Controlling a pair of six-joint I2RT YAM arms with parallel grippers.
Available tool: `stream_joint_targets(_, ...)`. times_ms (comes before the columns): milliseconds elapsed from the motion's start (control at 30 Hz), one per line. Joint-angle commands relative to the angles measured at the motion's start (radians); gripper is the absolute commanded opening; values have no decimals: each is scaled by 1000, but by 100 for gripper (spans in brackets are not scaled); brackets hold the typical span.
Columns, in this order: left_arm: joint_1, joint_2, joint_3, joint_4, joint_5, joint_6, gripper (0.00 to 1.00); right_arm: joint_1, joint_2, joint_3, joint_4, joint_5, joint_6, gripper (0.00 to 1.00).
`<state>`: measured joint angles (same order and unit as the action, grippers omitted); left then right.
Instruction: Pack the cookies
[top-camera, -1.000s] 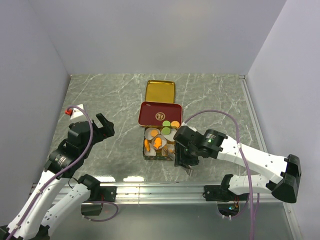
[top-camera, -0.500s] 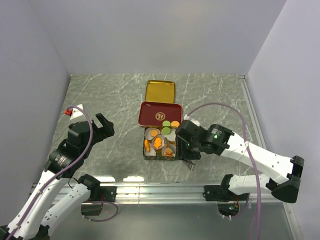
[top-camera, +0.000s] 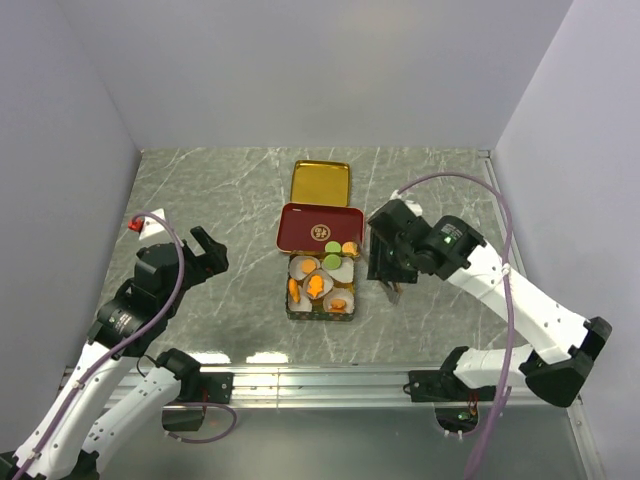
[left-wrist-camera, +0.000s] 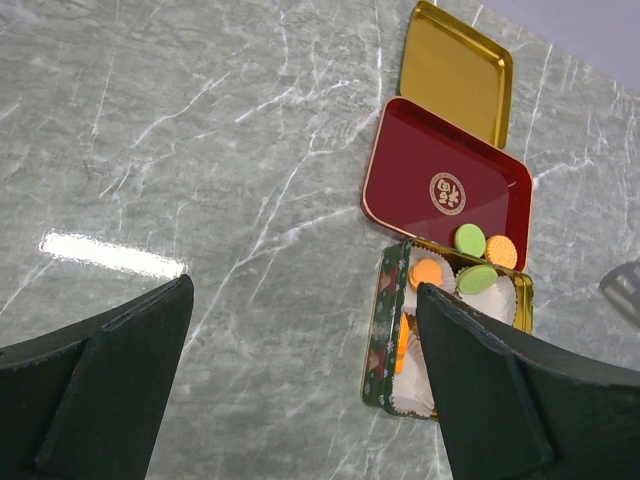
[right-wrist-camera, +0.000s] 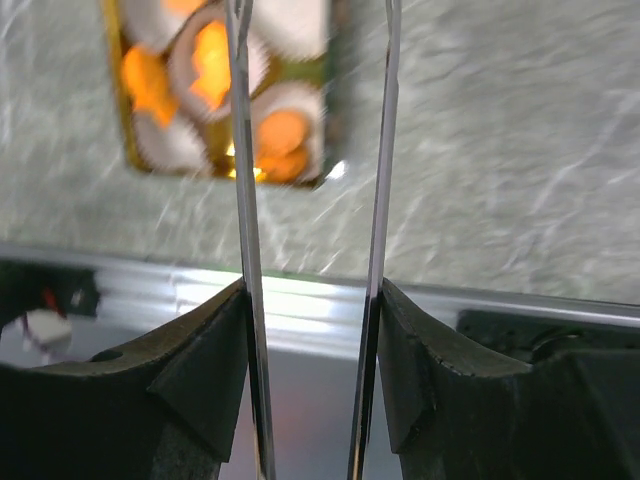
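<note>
Top external: marbled table (top-camera: 220, 190), pale walls (top-camera: 300, 70)

I have the left arm (top-camera: 125, 320) folded at the near left, the left gripper (top-camera: 208, 245) spread wide and holding nothing. The right arm (top-camera: 520, 300) reaches in from the near right, wrist bent downward. The right gripper (top-camera: 392, 288) has its thin fingers (right-wrist-camera: 243, 150) parted, with nothing between them.

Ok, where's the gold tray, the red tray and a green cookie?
gold tray (top-camera: 320, 184), top view, its middle.
red tray (top-camera: 300, 225), top view, its middle.
green cookie (left-wrist-camera: 470, 240), left wrist view, right part.
</note>
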<state>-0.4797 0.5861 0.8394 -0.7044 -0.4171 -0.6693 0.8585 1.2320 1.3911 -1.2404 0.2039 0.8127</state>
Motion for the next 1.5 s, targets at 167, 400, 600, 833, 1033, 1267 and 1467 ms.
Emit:
stream_joint_targets(167, -10, -6, 6, 2, -26, -12, 99, -289, -6, -139, 120, 32, -188, 57)
stream_joint_targets(400, -8, -14, 9, -1, -35, -15, 99, -472, 55, -337, 295, -46, -259, 56)
stream_joint_targets(600, -8, -11, 7, 0, -35, -10, 99, -521, 153, -388, 398, -101, -267, 56)
stream_joint_targets(833, -7, 7, 9, 6, -26, -1, 99, -535, 277, -448, 496, -178, -247, 55)
stream_joint_targets(1033, -7, 12, 7, 11, -20, 4, 99, -535, 366, -489, 571, -228, -228, 55)
stream_joint_targets(1267, -7, 31, 7, 14, -12, 8, 99, -535, 451, -494, 598, -235, -196, 60)
stream_joint_targets(1467, -7, 43, 7, 17, -3, 13, 99, -535, 466, -498, 588, -210, -176, 67)
